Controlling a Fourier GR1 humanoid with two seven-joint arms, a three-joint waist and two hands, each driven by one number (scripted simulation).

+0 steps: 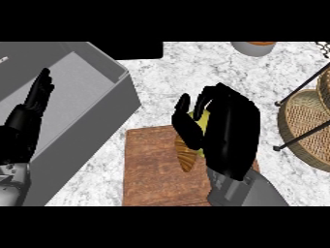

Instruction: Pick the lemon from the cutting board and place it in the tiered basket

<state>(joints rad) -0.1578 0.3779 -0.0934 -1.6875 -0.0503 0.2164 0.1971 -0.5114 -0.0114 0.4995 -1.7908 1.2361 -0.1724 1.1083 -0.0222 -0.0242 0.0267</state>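
A white, grey-veined marble counter top (188,72) fills the scene. A grey open box (99,131) stands at the left. A black block (135,50) and a round pot (254,48) sit far.

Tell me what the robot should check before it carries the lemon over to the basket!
1. Right hand wrapped round the lemon: ok, thumb and fingers curl on either side of it.
2. Lemon lifted off the cutting board: cannot tell from straight above.
3. Tiered basket within sight: ok, it stands at the right, its lower tray facing up.
4. Way from board to basket: ok, only bare counter shows between them.
5. Left hand out of the way: ok, it rests open at the far left.
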